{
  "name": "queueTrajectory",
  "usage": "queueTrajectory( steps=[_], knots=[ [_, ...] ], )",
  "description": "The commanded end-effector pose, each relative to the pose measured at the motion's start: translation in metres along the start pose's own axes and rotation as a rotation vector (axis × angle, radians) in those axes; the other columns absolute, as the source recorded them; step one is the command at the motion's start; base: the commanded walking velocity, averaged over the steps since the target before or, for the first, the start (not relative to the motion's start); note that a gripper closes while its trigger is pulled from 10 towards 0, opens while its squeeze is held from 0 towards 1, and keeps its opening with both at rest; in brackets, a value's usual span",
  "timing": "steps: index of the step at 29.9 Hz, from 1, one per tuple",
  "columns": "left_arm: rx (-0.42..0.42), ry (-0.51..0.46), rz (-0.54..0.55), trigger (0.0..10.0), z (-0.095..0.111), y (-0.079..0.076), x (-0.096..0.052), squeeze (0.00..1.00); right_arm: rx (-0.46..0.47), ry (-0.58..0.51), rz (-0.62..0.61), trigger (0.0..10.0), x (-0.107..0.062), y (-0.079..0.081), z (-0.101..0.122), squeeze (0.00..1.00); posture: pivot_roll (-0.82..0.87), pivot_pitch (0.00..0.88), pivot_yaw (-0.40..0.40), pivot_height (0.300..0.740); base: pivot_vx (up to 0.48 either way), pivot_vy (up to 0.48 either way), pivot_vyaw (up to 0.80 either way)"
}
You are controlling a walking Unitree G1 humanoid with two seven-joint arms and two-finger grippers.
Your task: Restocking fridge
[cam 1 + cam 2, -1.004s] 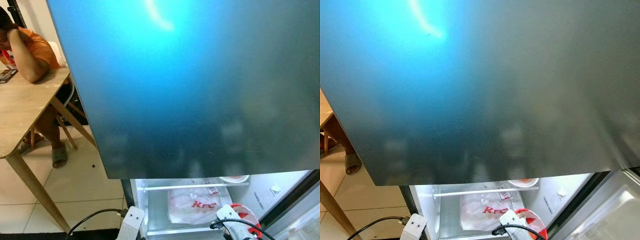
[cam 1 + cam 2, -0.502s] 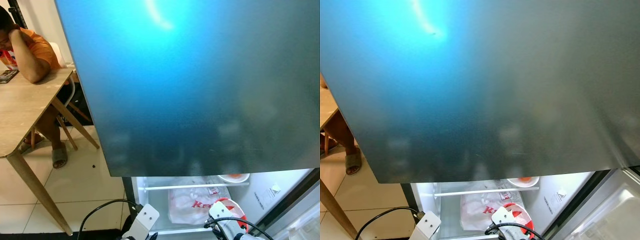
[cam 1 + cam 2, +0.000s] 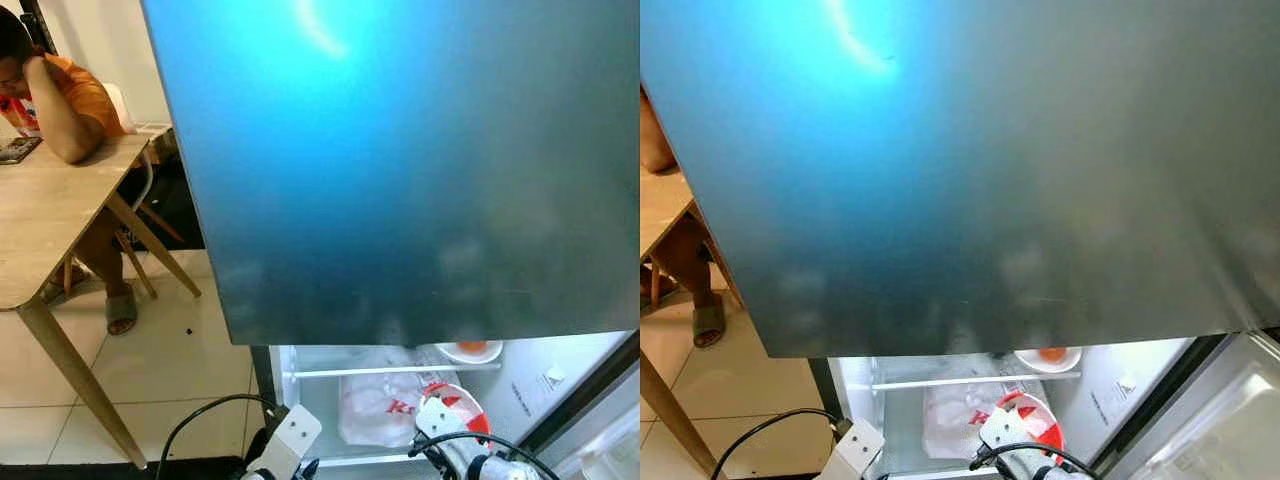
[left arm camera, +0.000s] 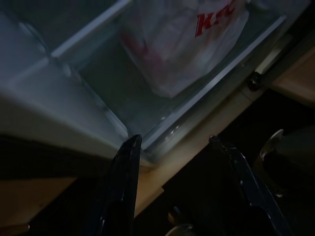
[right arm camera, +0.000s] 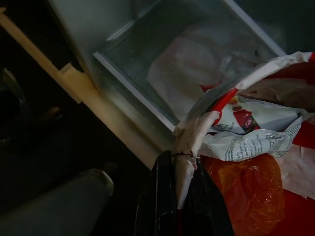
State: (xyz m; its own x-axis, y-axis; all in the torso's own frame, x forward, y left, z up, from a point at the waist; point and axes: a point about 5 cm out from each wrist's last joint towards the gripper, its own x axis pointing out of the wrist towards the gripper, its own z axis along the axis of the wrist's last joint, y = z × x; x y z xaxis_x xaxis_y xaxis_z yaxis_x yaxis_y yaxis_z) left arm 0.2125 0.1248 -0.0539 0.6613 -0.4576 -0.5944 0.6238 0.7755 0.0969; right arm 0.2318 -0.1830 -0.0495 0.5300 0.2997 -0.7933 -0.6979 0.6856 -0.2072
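While fridge (image 3: 420, 150) lower compartment sits open, restock looks partway: white KFC bag (image 3: 375, 415) already on shelf (image 4: 162, 123), small bowl (image 3: 470, 350) on the shelf above it. Right gripper (image 5: 179, 196) pinched on rim of red/white food bucket (image 5: 246, 142), held just ahead of gripper, in front of shelf, not yet placed. Left gripper (image 4: 179, 172) spread wide, empty, near shelf edge.

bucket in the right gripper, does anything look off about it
The rim of the paper bucket looks crumpled where the right gripper pinches it, and loose wrappers are stuffed inside. Nothing looks spilled into the fridge drawer.
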Motion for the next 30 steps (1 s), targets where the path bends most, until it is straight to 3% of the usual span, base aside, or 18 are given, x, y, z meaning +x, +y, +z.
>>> queueTrajectory(
  steps=[1, 11, 22, 30],
  knots=[
    [0.001, -0.008, -0.004, 10.0, -0.001, -0.001, -0.001, 0.0, -0.037, -0.055, -0.012, 10.0, 0.0, -0.007, 0.013, 0.0, -0.03, 0.016, -0.029, 0.67, 0.0, 0.0, 0.0],
    [0.01, -0.017, -0.01, 10.0, -0.003, -0.002, -0.003, 0.0, -0.164, -0.106, -0.007, 10.0, -0.001, -0.016, 0.031, 0.0, -0.04, 0.01, -0.028, 0.651, 0.0, 0.0, 0.0],
    [0.01, -0.028, -0.01, 10.0, -0.001, -0.003, -0.003, 0.0, -0.199, -0.113, -0.031, 10.0, -0.002, -0.023, 0.038, 0.0, -0.04, 0.0, -0.03, 0.646, 0.0, 0.0, 0.0],
    [-0.014, -0.097, 0.019, 10.0, 0.012, 0.003, 0.0, 0.0, -0.249, -0.155, -0.042, 10.0, -0.002, -0.028, 0.053, 0.0, -0.04, 0.006, -0.034, 0.641, 0.0, 0.0, 0.0]
  ],
)
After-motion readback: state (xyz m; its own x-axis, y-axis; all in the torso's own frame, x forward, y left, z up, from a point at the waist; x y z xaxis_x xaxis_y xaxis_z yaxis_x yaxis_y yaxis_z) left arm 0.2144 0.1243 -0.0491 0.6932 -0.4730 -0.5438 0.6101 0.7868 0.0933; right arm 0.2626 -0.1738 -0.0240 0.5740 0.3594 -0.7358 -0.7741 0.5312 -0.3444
